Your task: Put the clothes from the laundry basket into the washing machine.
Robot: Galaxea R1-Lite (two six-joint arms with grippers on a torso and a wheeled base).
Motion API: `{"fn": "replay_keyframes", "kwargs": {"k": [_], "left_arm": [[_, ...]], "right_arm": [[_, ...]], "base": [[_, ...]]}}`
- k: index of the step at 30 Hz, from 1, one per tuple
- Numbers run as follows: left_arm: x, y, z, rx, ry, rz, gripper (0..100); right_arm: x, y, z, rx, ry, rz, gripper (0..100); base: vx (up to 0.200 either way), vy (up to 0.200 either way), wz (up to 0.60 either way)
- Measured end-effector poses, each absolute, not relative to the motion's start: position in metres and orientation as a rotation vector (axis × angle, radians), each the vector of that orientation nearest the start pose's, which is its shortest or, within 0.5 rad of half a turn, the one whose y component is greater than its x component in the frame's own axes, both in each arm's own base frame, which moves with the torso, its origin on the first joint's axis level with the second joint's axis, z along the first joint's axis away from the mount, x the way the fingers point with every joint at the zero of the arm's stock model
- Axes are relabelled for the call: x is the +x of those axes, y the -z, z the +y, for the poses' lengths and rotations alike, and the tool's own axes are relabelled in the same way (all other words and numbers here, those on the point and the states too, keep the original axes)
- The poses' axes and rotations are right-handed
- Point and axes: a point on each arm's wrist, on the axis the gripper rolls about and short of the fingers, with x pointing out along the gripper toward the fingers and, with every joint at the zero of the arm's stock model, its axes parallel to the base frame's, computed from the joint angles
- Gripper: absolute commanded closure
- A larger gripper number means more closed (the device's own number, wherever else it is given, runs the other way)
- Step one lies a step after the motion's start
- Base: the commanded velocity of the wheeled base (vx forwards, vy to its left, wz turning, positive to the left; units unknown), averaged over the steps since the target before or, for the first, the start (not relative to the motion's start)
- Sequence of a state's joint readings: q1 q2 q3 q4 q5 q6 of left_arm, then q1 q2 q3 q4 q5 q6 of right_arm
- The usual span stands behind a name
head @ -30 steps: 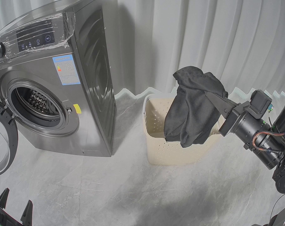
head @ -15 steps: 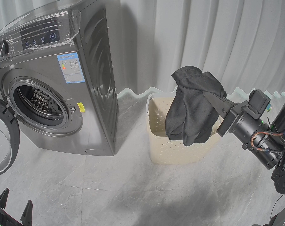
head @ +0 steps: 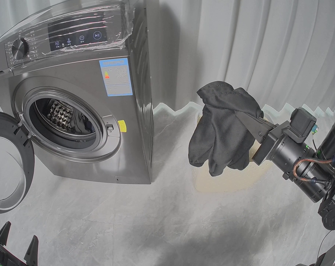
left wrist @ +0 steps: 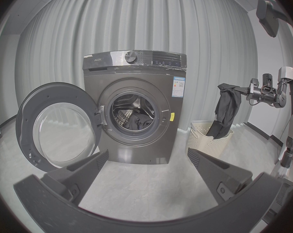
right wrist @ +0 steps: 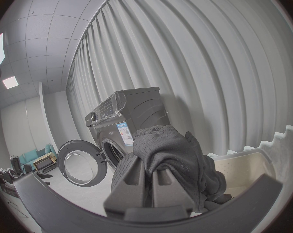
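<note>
Right hand point(head: 247, 118) clamps a black mesh garment point(head: 219, 137) above the cream plastic laundry basket point(head: 230, 181). The garment is now nearer the open grey washing machine point(head: 82, 93), with bare floor point(head: 167, 204) between. Left hand point(head: 19, 235) spread wide.

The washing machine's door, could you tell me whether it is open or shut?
Open: the door is swung wide to the side, baring the drum.

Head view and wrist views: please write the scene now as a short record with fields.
Right tool: shut on black cloth garment, which hangs over cream perforated plastic laundry basket
Left tool: open, low, holding nothing
Grey front-loading washing machine: round door swung open
Drum: dark clothes inside
</note>
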State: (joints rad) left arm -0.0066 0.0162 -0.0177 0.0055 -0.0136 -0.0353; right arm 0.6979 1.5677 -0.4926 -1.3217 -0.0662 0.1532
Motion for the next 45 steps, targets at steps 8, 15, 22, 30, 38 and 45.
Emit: {"fn": "replay_keyframes", "kwargs": {"k": [8,15,22,30,38,45], "left_arm": [[-0.023,-0.080,0.000,-0.035,0.021,0.005,0],[-0.023,-0.080,0.000,-0.036,0.021,0.005,0],[-0.023,-0.080,0.000,-0.035,0.021,0.005,0],[-0.023,-0.080,0.000,-0.035,0.022,0.005,0],[-0.023,-0.080,0.000,-0.037,0.021,0.005,0],[-0.023,-0.080,0.000,-0.037,0.021,0.005,0]], "right_arm": [[0.187,-0.210,0.163,0.250,-0.674,-0.203,100],[0.188,-0.215,0.163,0.262,-0.671,-0.229,100],[0.192,-0.219,0.161,0.262,-0.647,-0.245,100],[0.196,-0.219,0.157,0.259,-0.581,-0.239,100],[0.196,-0.216,0.156,0.256,-0.580,-0.232,100],[0.196,-0.215,0.157,0.254,-0.580,-0.227,100]], "base": [[0.000,0.200,0.00],[0.000,0.086,0.00],[-0.143,0.000,0.00],[-0.200,0.000,0.00],[-0.050,0.000,0.00],[0.000,0.200,0.00]]}}
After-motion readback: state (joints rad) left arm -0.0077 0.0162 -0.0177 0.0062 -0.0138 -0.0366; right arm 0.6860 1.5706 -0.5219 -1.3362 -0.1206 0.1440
